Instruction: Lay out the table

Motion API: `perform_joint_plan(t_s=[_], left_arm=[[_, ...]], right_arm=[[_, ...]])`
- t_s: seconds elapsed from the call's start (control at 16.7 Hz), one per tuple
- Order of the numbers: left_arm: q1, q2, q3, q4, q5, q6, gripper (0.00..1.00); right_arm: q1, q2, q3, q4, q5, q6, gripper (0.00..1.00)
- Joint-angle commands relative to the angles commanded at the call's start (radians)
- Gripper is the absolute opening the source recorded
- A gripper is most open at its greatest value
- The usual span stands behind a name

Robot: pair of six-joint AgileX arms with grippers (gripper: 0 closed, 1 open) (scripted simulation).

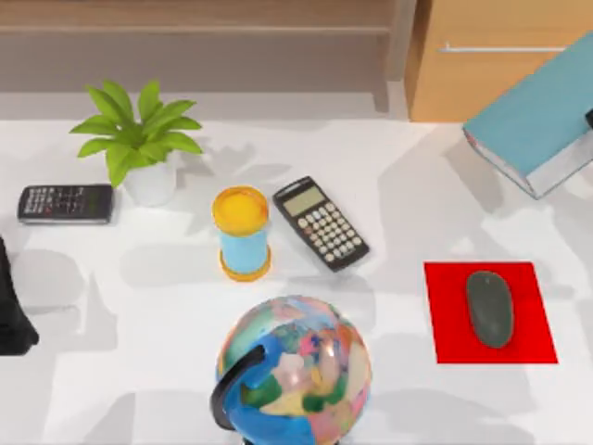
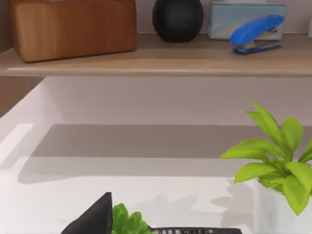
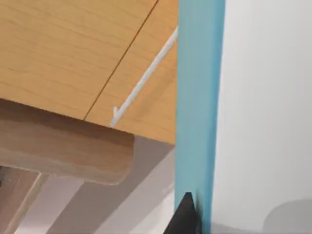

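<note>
The white table (image 1: 139,371) carries a potted plant (image 1: 139,148), a dark calculator (image 1: 65,203) at far left, a second calculator (image 1: 322,222) near the middle, a yellow-and-blue cylinder (image 1: 243,234), a colourful globe (image 1: 296,366) at the front, and a grey mouse (image 1: 489,308) on a red mat (image 1: 449,315). A blue book (image 1: 537,111) hangs tilted above the back right corner, with my right gripper (image 1: 589,119) shut on it. The book's spine (image 3: 200,97) stands against one dark finger (image 3: 185,217) in the right wrist view. My left gripper (image 1: 11,311) rests at the table's left edge.
A light-wood cabinet (image 1: 482,74) with a white handle (image 1: 500,48) stands behind the book. A shelf (image 2: 156,66) behind the table holds a wooden box (image 2: 73,27), a black round object (image 2: 178,19) and a blue stapler (image 2: 256,31).
</note>
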Motion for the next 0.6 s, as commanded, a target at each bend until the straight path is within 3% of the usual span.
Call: perform_joint_plan(t_s=[0.3,0.6], left_arm=[[0.000,0.000,0.000,0.000,0.000,0.000,1.00],[0.000,0.000,0.000,0.000,0.000,0.000,1.00]], right_arm=[[-0.333,0.094,0.118,0.016,-0.080,0.245,0.00],[-0.472,0.250,0.282,0.024,-0.124,0.397,0.00]])
